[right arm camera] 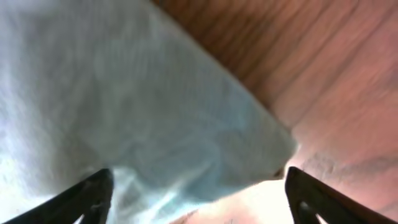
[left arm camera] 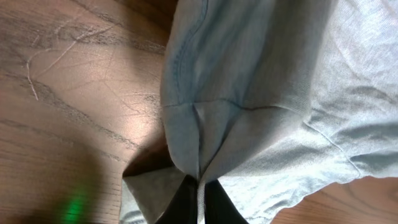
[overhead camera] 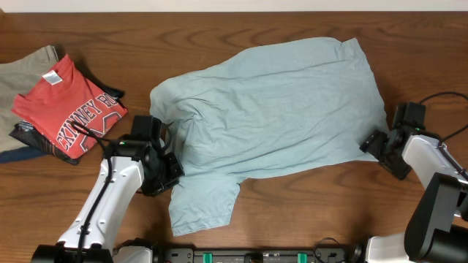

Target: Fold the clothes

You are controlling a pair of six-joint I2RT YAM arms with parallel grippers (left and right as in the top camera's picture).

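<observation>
One pale-blue garment [overhead camera: 278, 109] lies wrinkled, spread across the table [overhead camera: 219, 29].

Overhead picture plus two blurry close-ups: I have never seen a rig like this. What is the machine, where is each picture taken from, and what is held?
Two robot arms work at a wooden table. The wide picture looks down from above; each close-up comes from a camera on one arm's wrist. A light-blue shirt lies spread out, with a red T-shirt and a beige garment at one side. The left fingers are shut, pinching a fold of the blue shirt. The right fingers stand open on either side of its edge, holding nothing yet.
</observation>
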